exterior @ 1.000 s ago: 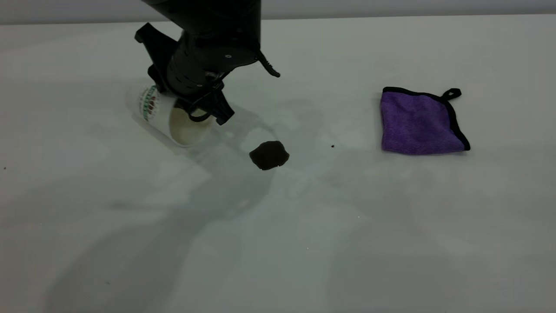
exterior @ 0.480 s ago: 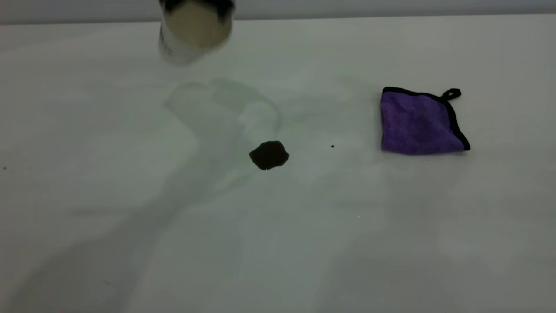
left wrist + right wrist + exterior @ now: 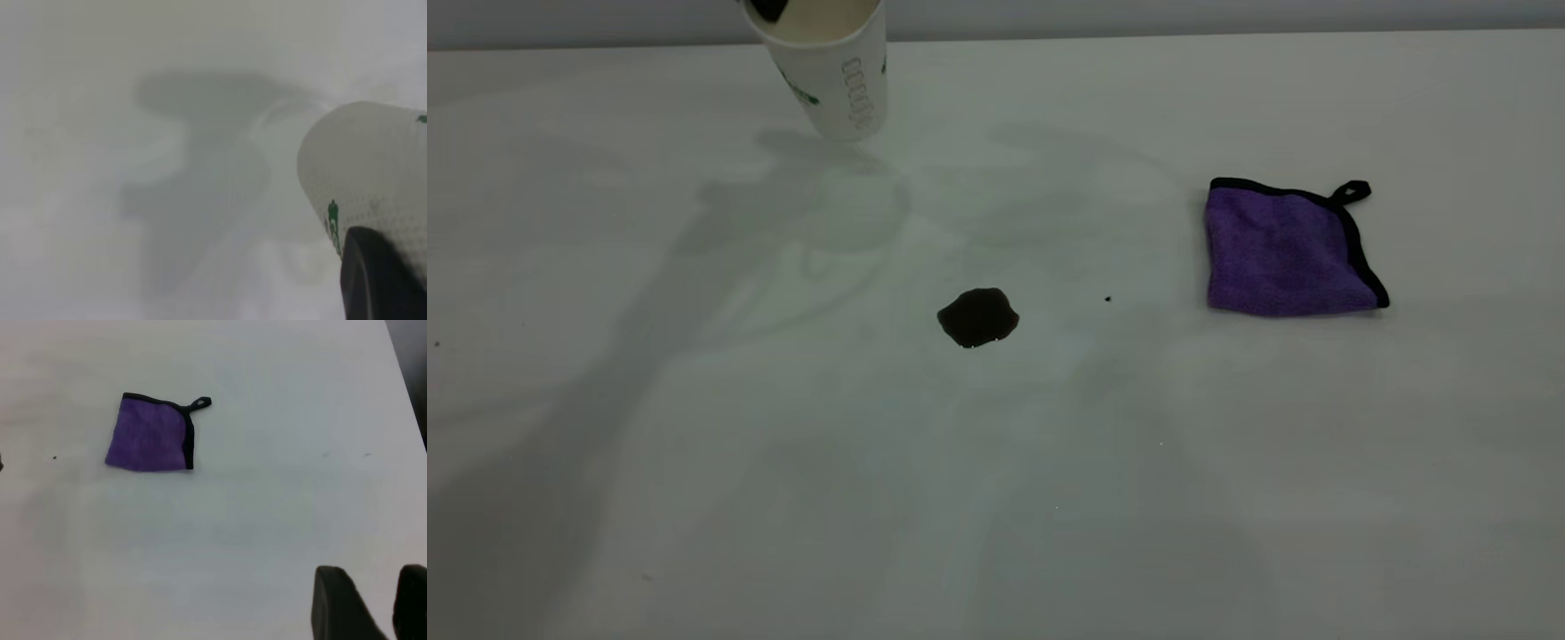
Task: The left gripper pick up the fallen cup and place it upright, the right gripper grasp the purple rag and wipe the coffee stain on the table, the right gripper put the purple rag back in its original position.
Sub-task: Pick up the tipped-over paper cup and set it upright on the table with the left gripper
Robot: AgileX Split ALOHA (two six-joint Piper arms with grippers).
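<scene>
The paper coffee cup (image 3: 831, 76) was held up above the far left part of the white desk (image 3: 783, 462), almost upright, with its mouth upward and its base a little tilted. Its cream inside (image 3: 814, 16) showed at the top edge of the exterior view, and no liquid was visible in it. The left pincer (image 3: 377, 280) held the cup: in the left wrist view one black finger (image 3: 373, 283) pressed on the textured wall near a green mark.

The coffee stain (image 3: 977, 317) lay on the desk near the middle, well apart from the cup. A tiny black speck (image 3: 1108, 300) was between the stain and the purple rag (image 3: 1288, 251). The rag lay flat at the right, its black corner loop (image 3: 1352, 190) pointing away.

The right pincer (image 3: 370, 603) hung above bare desk, far from the rag, its fingers slightly apart and holding nothing.
</scene>
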